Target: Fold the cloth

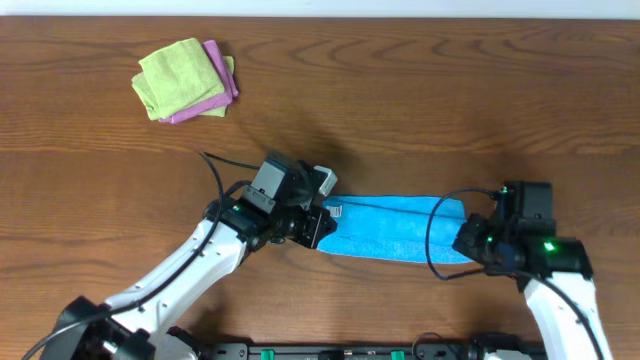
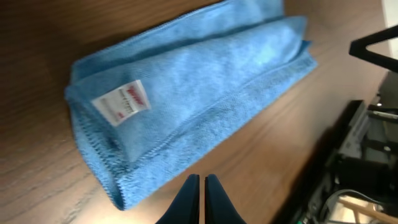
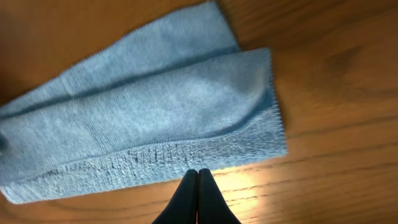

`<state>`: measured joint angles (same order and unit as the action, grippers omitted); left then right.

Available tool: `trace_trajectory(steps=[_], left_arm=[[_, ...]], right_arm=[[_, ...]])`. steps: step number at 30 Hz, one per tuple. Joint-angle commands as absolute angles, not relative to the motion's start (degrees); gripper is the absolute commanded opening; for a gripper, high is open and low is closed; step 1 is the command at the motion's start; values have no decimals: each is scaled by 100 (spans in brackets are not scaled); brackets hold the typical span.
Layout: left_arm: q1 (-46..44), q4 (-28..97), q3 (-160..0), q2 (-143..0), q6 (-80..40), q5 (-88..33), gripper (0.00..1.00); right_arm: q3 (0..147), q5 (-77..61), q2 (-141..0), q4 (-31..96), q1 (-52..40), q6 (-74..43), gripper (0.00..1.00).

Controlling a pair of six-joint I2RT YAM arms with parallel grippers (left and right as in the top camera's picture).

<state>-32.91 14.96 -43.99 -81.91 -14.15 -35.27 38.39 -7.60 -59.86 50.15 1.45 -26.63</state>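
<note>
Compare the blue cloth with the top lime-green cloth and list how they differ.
The blue cloth is folded into a long narrow strip; the lime-green cloth is a compact, squarish fold. The blue cloth lies straight on the table, nearer the front; the lime-green cloth sits on a pink cloth, far left. The blue cloth shows a white tag; the lime-green cloth shows none. Both are soft folded cloths.

You have four cloths on one table [image 1: 420,100]: one blue cloth [image 1: 395,228] at lower centre, and two lime-green cloths [image 1: 178,75] and one pink-purple cloth [image 1: 222,88] at upper left. The blue one carries one white tag [image 1: 336,211]. You have two claws: the left claw [image 2: 202,179] and the right claw [image 3: 198,172].
</note>
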Motion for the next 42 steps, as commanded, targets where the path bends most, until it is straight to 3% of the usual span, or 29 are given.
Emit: trace_trajectory(steps=[1, 15, 42], left_arm=[[-3304, 1461, -4392, -8405, -1511, -3301, 6], [-3304, 1057, -4541, -9236, -1476, -3450, 6], [-3304, 1194, -4709, -9760, -1288, -2593, 6]], right_arm=[[3806, -908, -6305, 4860, -104, -2720, 2], [3806, -880, -7432, 4134, -534, -2827, 2], [3802, -279, -7596, 4331, -534, -2939, 2]])
